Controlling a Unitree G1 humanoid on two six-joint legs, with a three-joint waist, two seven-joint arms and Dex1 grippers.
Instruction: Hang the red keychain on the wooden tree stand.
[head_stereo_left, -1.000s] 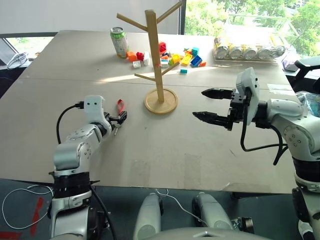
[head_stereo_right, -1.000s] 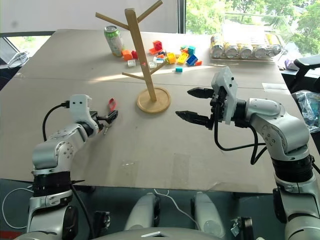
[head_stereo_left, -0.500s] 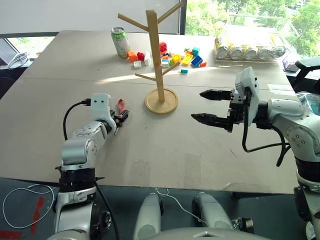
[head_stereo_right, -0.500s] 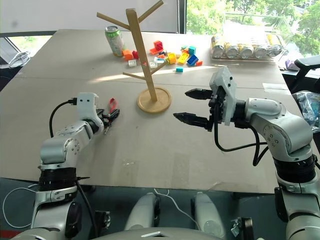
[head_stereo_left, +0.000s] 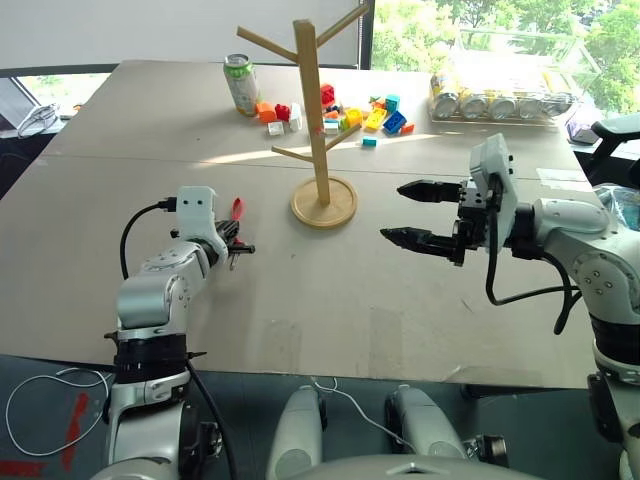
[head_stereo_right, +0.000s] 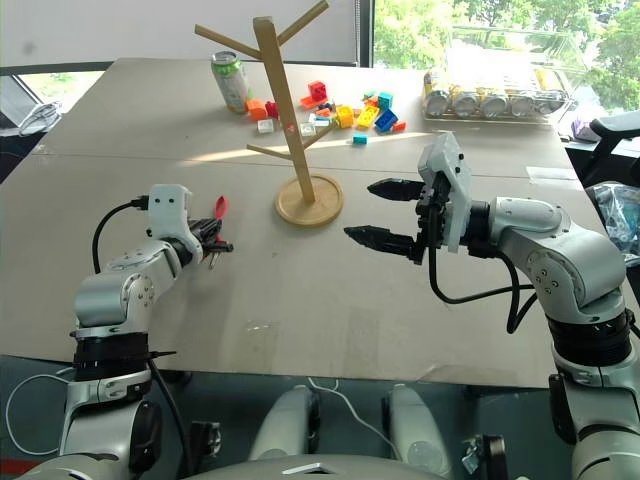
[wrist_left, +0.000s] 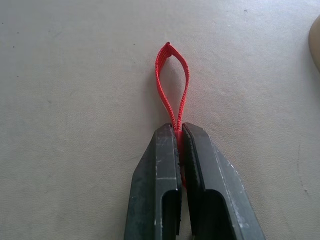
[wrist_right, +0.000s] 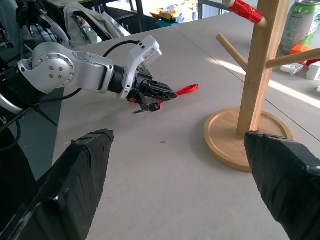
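Since a second ago, left gripper (wrist_left: 179, 131) gone from wide open to clamped on the lower end of the red keychain (wrist_left: 172, 82), loop poking out past the tips toward 12 o'clock. Left forearm swung slightly inward over the table.

Your left hand (wrist_left: 179, 131) covers the lower end of the red keychain (wrist_left: 172, 80), so in the left wrist view you can't see its key. In the right wrist view something small and dark hangs under that hand, too small to tell apart. The wooden tree stand (head_stereo_left: 315, 120) has its top and highest peg at the upper edge of the head views. The cans in the clear tray (head_stereo_left: 497, 100) at the desk's far right are too washed out to read
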